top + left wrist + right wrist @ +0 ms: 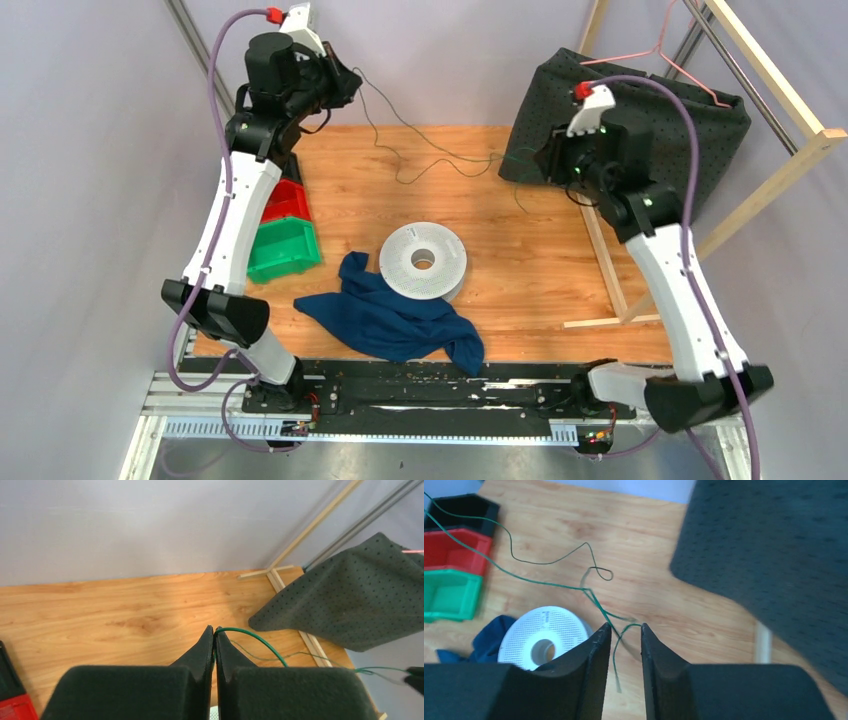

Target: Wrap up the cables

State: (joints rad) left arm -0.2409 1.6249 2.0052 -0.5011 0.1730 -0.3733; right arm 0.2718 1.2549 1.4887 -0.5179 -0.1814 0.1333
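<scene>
Green-black wire (549, 584), thread-thin, one length: slung slack above the table's (540, 260) far half, apparently lifted to straighten it for winding. Left fingers (202, 647) pinched shut on one end; right fingers (596, 645) narrowly parted, wire passing between. White spool (423, 260) lies flat mid-table.

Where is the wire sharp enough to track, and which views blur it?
Left wrist: wire crisp and bright green leaving the left gripper. Right wrist: wire sharp over the table, soft between the fingers; dark cloth blurred. Top: wire hair-thin, faint.
</scene>
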